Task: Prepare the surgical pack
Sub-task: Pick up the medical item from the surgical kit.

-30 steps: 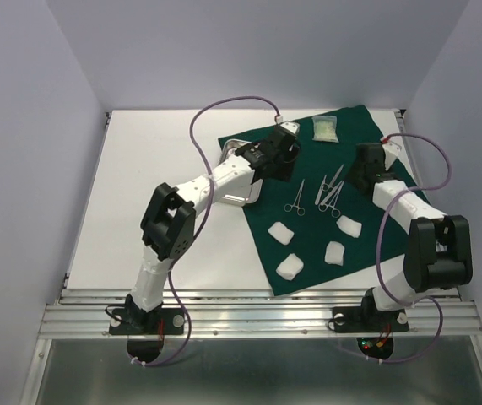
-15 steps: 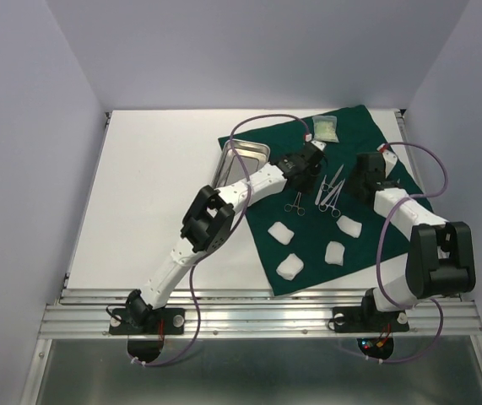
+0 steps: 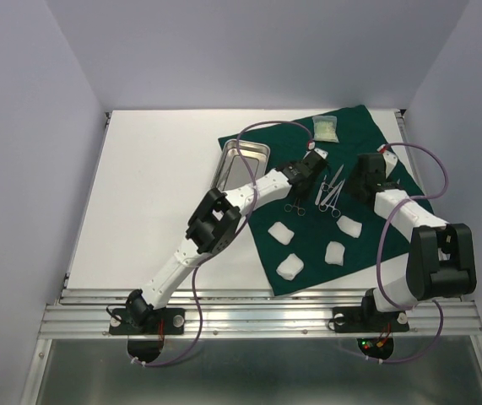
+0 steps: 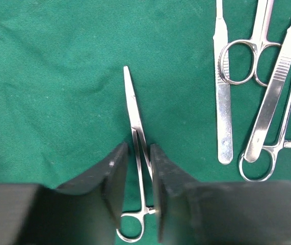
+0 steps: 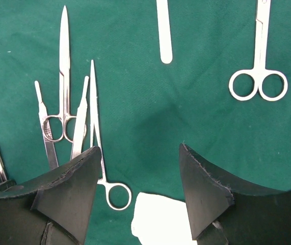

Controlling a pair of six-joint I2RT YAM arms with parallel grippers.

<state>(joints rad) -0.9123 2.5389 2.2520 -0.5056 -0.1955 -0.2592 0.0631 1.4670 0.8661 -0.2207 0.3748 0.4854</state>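
Four gauze pads (image 3: 289,267) lie untouched on the near half of the green drape (image 3: 354,126). Just beyond them, about mid-drape, the left claw (image 4: 139,153) is down over a lone pair of forceps (image 4: 133,102). Its fingers (image 4: 115,173) stand close on either side of the shank, and I cannot tell whether they pinch it yet. Toward the drape's right side, the right claw (image 5: 140,149) hangs with its fingers wide apart and nothing between them, beside a cluster of other instruments (image 5: 63,76). The steel tray (image 3: 249,148) sits at the drape's left edge, partly under the left arm, and the pale packet (image 3: 326,128) lies at the far edge.

The risk is in the lift. The forceps lie flat on cloth, so the fingers may nip the drape too and drag everything on it. Held by the shank, the ring end may swing or slip. The arm could also nudge the tray
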